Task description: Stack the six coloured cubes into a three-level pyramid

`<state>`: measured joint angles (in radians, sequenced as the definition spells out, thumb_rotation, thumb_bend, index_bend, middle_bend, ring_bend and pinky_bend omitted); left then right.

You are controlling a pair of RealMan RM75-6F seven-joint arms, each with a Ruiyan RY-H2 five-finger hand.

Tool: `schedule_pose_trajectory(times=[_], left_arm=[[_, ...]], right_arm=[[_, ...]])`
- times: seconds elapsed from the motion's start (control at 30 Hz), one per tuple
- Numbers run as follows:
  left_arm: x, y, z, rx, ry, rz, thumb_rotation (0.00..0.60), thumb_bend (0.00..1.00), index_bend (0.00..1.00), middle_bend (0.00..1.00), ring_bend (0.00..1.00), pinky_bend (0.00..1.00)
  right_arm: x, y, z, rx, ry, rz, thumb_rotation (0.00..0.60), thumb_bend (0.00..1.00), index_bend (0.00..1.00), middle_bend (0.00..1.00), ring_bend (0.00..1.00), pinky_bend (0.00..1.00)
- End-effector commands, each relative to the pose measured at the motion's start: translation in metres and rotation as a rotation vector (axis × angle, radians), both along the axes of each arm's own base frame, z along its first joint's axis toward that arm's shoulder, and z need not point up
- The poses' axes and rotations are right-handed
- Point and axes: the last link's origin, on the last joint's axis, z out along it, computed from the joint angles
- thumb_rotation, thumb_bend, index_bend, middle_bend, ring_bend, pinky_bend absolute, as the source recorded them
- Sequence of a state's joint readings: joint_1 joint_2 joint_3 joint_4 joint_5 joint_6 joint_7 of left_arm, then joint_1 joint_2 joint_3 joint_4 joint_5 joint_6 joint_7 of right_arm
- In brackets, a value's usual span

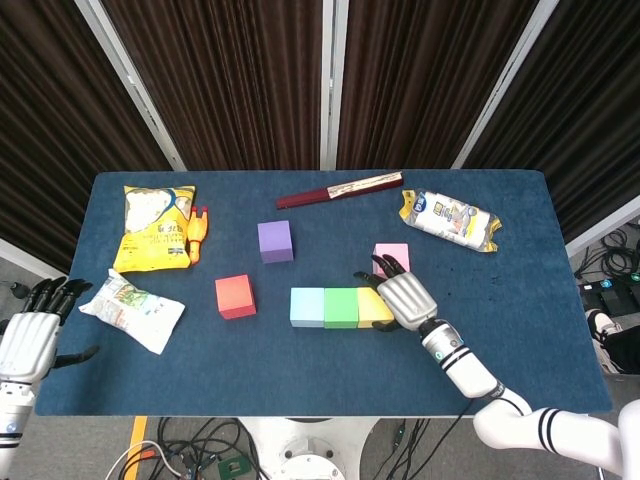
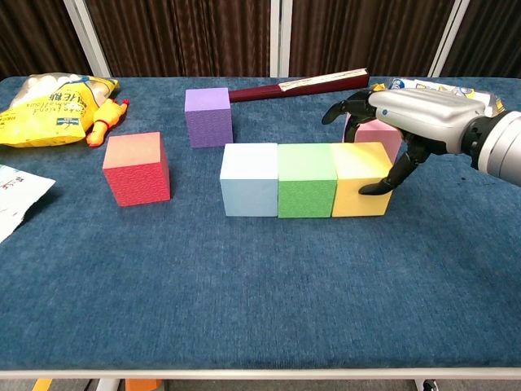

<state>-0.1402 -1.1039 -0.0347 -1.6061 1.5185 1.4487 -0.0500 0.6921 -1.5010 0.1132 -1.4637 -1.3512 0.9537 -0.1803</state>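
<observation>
Blue table (image 1: 520,340) holds everything. Base row done: light blue cube (image 2: 249,178), green cube (image 2: 307,179), yellow cube (image 2: 359,179) side by side, touching, mid-table. Right hand (image 2: 407,114) drapes over the yellow cube's right end, thumb (image 2: 383,183) against its front face, other fingers curled over the back edge; whether they squeeze it, cannot tell, looks like a push or line-up, not a lift. Left hand (image 1: 25,335) off the table's left edge, fingers loosely apart, holding nothing. Loose cubes: red cube (image 2: 137,167) left of the row, purple cube (image 2: 208,116) behind it, pink cube (image 2: 376,134) just behind the yellow one, partly hidden by the hand. Step: finishing level one. Next, likely: let go, pick a loose cube, set it across a seam of the row.
</observation>
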Motion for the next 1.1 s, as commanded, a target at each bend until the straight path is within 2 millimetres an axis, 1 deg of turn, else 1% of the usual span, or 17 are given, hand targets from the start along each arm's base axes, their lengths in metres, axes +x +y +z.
schedule_pose_trajectory(times=[0.03,0.17,0.33,0.53,0.73,0.87,1.1], left_arm=[[0.000,0.000,0.000,-0.002,0.000,-0.001,0.600,0.00,0.17,0.13,0.06,0.08],[-0.001,0.000,0.000,0.000,-0.001,0.000,0.600,0.00,0.17,0.13,0.06,0.08],[-0.001,-0.001,0.000,0.000,-0.001,0.000,0.600,0.00,0.17,0.13,0.06,0.08],[-0.001,-0.001,0.000,0.001,0.000,-0.003,0.600,0.00,0.17,0.13,0.06,0.08],[0.000,-0.001,0.000,0.002,0.002,-0.005,0.600,0.00,0.17,0.13,0.06,0.08],[0.002,0.000,0.001,0.003,0.004,-0.010,0.600,0.00,0.17,0.13,0.06,0.08],[0.004,0.000,0.002,0.007,0.008,-0.016,0.600,0.00,0.17,0.13,0.06,0.08]], right_arm=[[0.000,0.000,-0.001,0.003,0.003,-0.001,0.600,0.10,0.17,0.42,0.00,0.00],[0.000,0.001,-0.003,0.008,0.005,-0.002,0.600,0.09,0.15,0.40,0.00,0.00],[-0.001,0.002,-0.003,0.012,0.015,-0.002,0.600,0.09,0.01,0.35,0.00,0.00],[-0.002,0.003,-0.002,0.012,0.027,-0.001,0.600,0.09,0.00,0.24,0.00,0.00],[-0.004,0.004,0.002,0.008,0.040,-0.002,0.600,0.09,0.00,0.19,0.00,0.00],[-0.005,0.005,0.019,-0.029,0.053,0.011,0.600,0.09,0.00,0.16,0.00,0.00],[-0.009,0.004,0.070,-0.094,0.082,-0.013,0.600,0.08,0.00,0.18,0.00,0.00]])
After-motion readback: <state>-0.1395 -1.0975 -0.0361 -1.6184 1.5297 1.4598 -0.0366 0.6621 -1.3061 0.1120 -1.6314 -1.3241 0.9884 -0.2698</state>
